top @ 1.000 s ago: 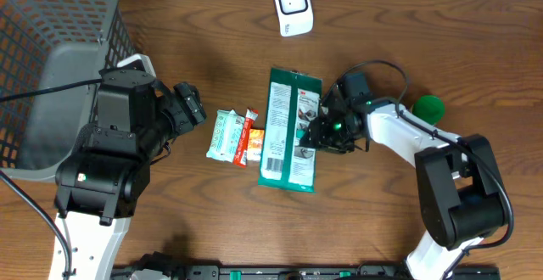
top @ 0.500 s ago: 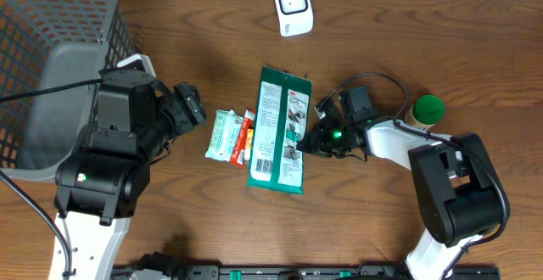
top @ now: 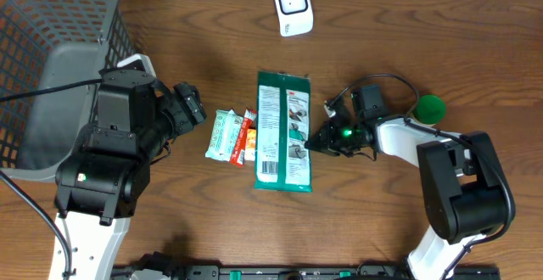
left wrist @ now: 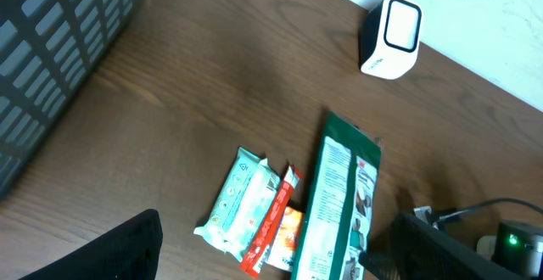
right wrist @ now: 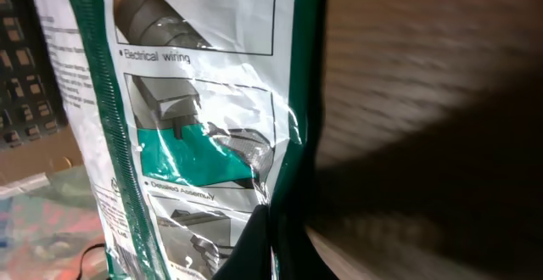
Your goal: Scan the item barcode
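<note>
So the right claw (top: pixel 314 142) is clamped fully shut on the right-hand long edge of the packet (top: pixel 278 127), about halfway down it. The wrist cam backs that up: the film is crinkled right where the grip bites. I reckon it's pinched by the edge because a flat packet on the table (top: pixel 407 42) gives you nothing else to grab, and holding the rim leaves the printed face uncovered for the scanner (top: pixel 293 7). The scanner sits at the far edge of the table, roughly in line with the packet, so the packet would need carrying up toward it with the code side showing. Where the barcode actually is I can't tell, the print's too small; my guess is the white panel along the packet's left side. The packet sits mid-table, long axis running far to near, directly left of the right claw and touching it, with the snacks (top: pixel 231 136) just beside its other edge. The left claw (top: pixel 191 103) hangs wide open holding nothing, near the snacks and not far from the basket (top: pixel 34 17) at the far-left corner, probably just parked out of the way.
</note>
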Motion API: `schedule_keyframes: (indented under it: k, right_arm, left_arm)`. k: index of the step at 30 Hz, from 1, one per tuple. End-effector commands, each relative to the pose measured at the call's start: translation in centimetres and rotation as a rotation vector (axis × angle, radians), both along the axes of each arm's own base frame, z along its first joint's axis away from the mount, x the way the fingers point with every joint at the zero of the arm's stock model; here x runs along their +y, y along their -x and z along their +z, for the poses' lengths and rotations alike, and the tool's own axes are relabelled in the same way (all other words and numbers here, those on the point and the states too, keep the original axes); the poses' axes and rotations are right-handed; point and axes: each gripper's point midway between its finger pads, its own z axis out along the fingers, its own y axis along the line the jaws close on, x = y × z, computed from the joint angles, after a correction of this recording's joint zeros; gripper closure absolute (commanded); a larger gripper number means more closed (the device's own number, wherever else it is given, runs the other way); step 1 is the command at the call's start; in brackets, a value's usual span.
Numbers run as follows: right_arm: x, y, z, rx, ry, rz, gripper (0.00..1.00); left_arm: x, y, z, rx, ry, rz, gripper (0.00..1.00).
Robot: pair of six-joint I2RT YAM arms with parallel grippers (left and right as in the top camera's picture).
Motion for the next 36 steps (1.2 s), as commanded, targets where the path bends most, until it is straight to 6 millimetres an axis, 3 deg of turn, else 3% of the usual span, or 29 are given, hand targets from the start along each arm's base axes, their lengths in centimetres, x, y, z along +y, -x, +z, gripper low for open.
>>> schedule_keyframes:
  k: [1, 36]
  right_arm:
    - [0.0, 0.6, -0.2, 0.03, -0.025, 0.005, 0.99]
    - [-0.2, -0.6, 0.0, -0.042, -0.024, 0.012, 0.99]
  left_arm:
    - [0.4, -0.1, 0.6, -0.018, -0.021, 0.004, 0.14]
    - [0.4, -0.1, 0.6, -0.018, -0.021, 0.004, 0.14]
